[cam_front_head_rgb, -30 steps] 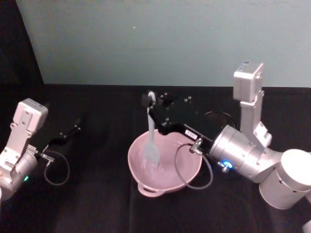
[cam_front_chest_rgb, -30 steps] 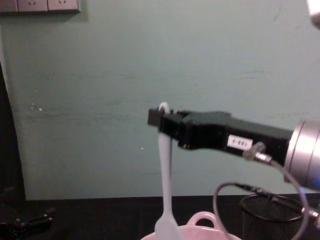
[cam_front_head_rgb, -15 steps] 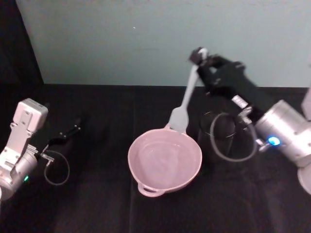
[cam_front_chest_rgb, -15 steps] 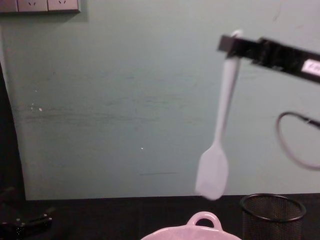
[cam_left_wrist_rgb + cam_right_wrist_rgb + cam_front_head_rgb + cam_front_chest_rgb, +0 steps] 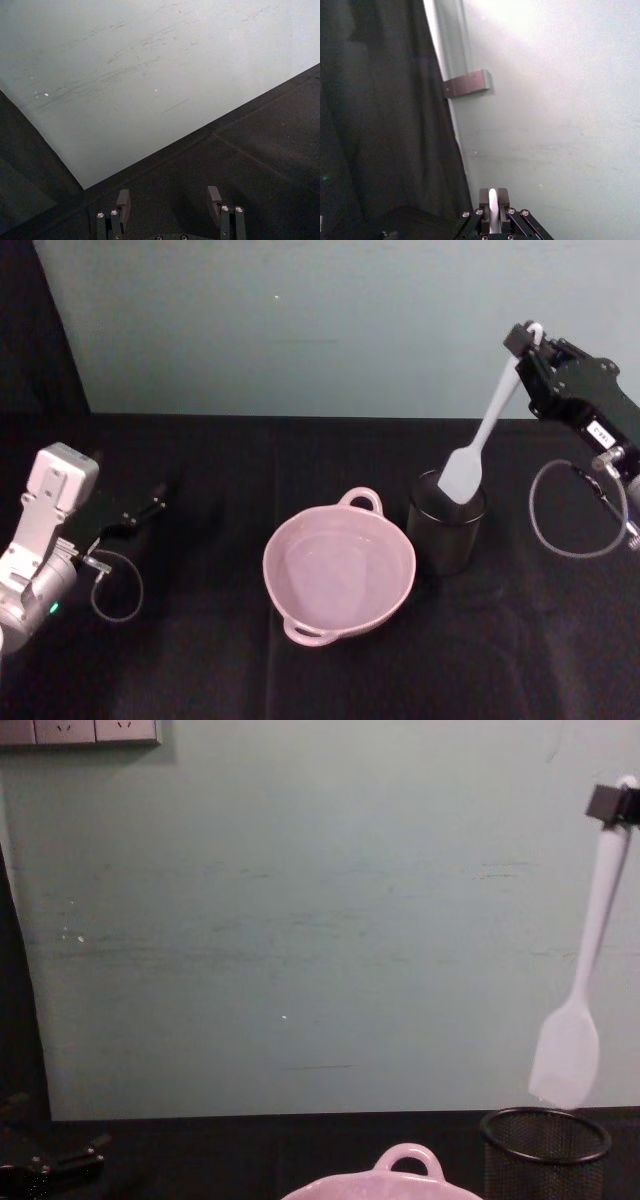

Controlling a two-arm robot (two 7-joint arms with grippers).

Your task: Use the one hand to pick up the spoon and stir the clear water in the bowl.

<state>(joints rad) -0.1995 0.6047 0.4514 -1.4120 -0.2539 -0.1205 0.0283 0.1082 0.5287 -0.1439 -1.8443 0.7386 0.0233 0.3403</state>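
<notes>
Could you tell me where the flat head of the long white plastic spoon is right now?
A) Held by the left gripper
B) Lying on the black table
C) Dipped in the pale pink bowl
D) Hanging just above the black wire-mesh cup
D. The right gripper holds the long white plastic spoon by its handle end, head hanging just above the black wire-mesh cup, beside the pale pink bowl.

The right end effector (image 5: 493,200) pinches the white spoon (image 5: 492,202) before a pale wall (image 5: 560,125).

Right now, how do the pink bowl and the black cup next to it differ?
The bowl is pale pink, smooth and solid; the cup is black wire mesh. The bowl is wide and shallow with loop handles on its rim; the cup is narrower, taller and plain. The spoon, held by the right gripper, hangs over the cup, not over the bowl. Both stand upright on the black table.
</notes>
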